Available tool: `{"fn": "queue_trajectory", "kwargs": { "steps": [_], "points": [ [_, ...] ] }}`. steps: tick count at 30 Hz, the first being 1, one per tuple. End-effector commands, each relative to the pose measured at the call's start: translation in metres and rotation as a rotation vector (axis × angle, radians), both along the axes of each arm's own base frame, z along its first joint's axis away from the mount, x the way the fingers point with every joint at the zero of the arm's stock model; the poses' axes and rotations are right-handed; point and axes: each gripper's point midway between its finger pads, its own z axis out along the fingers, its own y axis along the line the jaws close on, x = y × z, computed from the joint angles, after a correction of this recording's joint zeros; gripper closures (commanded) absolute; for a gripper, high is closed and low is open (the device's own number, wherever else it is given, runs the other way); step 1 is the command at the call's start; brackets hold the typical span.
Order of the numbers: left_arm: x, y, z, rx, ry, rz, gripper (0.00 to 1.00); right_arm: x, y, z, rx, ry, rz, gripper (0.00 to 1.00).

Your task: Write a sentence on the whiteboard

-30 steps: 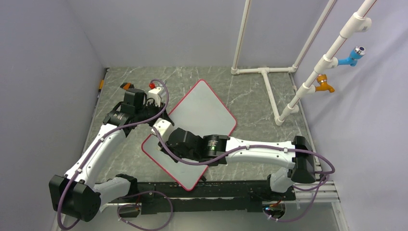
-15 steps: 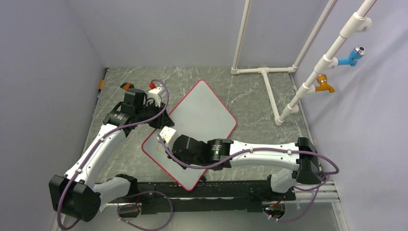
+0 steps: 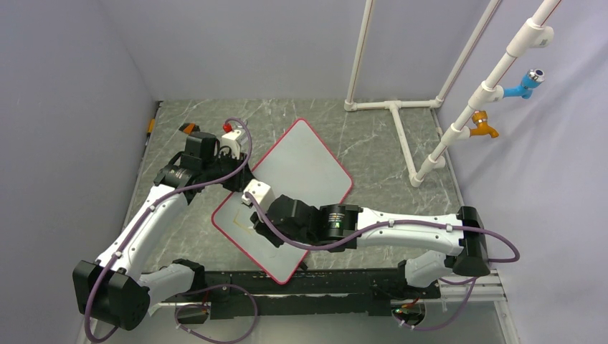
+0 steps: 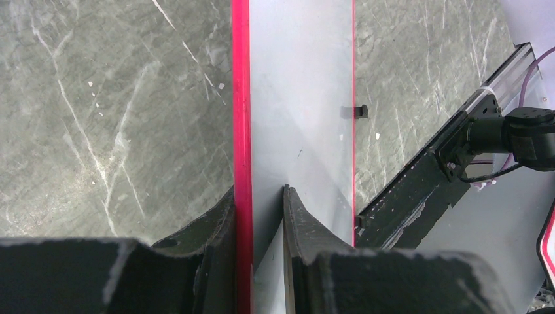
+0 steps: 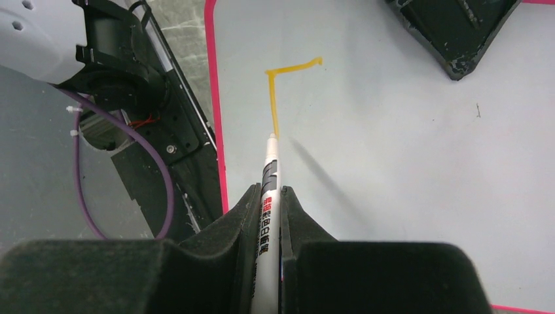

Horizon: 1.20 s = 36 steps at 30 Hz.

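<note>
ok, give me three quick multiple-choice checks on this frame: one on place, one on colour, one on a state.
1. Where does the left gripper hold the board?
A. on its red rim
B. at its centre
C. nowhere, it hangs clear

2. What colour is the stroke on the board?
A. blue
B. yellow-orange
C. black

3. What is the right gripper doing?
A. open above the board
B. shut and empty
C. shut on the marker

Key:
1 A: in the left wrist view the jaws sit either side of the red rim.
2 B: the right wrist view shows a yellow-orange corner-shaped line.
3 C: the jaws pinch the marker, its tip at the stroke's end.
</note>
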Motion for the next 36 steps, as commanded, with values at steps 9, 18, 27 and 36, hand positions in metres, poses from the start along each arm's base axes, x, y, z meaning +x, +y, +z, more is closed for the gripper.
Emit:
{"fn": "queue_trajectory", "kwargs": {
  "steps": [9,18,27,36],
  "points": [
    [0.020,0.012,0.007,0.093,-0.141,0.030,1.00,0.008,0.025,0.006,0.057,-0.040,-0.010,1.00],
    [0.020,0.012,0.006,0.096,-0.141,0.030,1.00,0.015,0.025,-0.010,0.022,-0.044,-0.030,1.00],
    [0.019,0.011,0.005,0.096,-0.137,0.028,1.00,0.033,0.015,-0.018,-0.001,-0.045,-0.090,1.00],
    [0.020,0.012,0.006,0.098,-0.138,0.031,1.00,0.044,0.012,-0.020,-0.011,-0.047,-0.119,1.00]
  ]
}}
